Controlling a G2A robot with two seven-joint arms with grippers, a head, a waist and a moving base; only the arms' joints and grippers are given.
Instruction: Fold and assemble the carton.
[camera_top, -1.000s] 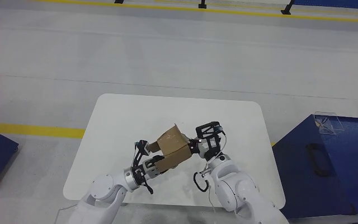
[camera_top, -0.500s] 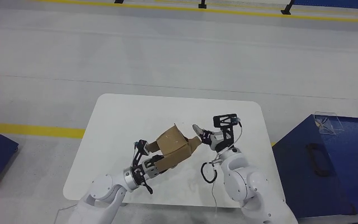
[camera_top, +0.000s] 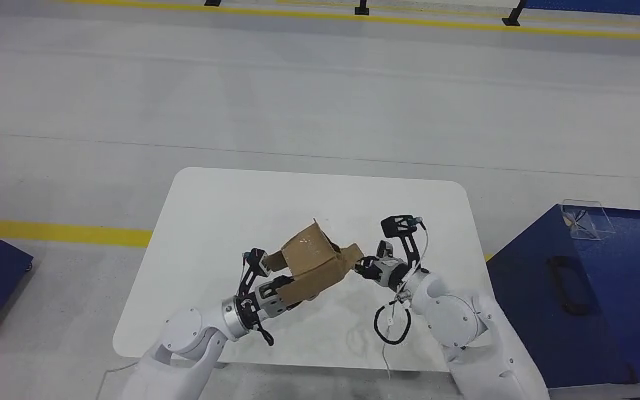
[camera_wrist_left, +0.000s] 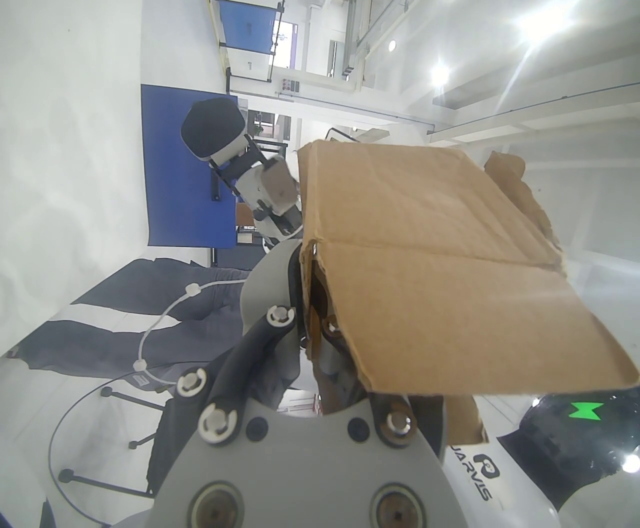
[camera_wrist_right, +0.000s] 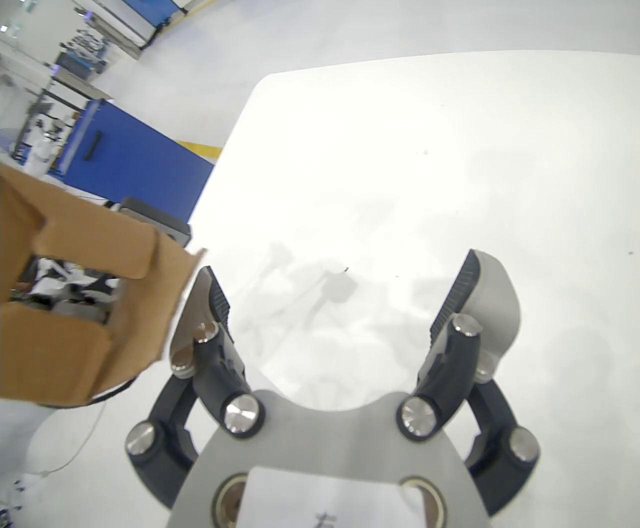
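Observation:
A brown cardboard carton (camera_top: 312, 262), partly folded with loose flaps, is held tilted above the white table (camera_top: 200, 220). My left gripper (camera_top: 268, 291) is at its near-left end, shut on a flap. In the left wrist view the carton (camera_wrist_left: 425, 280) rises from between that gripper's (camera_wrist_left: 322, 350) fingers. My right gripper (camera_top: 368, 266) is open beside the carton's right flap. In the right wrist view the carton (camera_wrist_right: 75, 300) sits to one side, and one finger (camera_wrist_right: 210, 295) of the right gripper (camera_wrist_right: 345, 285) rests against the flap's outer face with nothing between the fingers.
A blue cabinet (camera_top: 570, 290) stands off the table's right side. A black cable loop (camera_top: 390, 325) hangs from the right arm near the table's front edge. The table's far half (camera_wrist_right: 400, 150) is bare.
The right gripper drew away from the carton toward the far right, then came back lower beside the right flap. The left gripper and carton stayed put.

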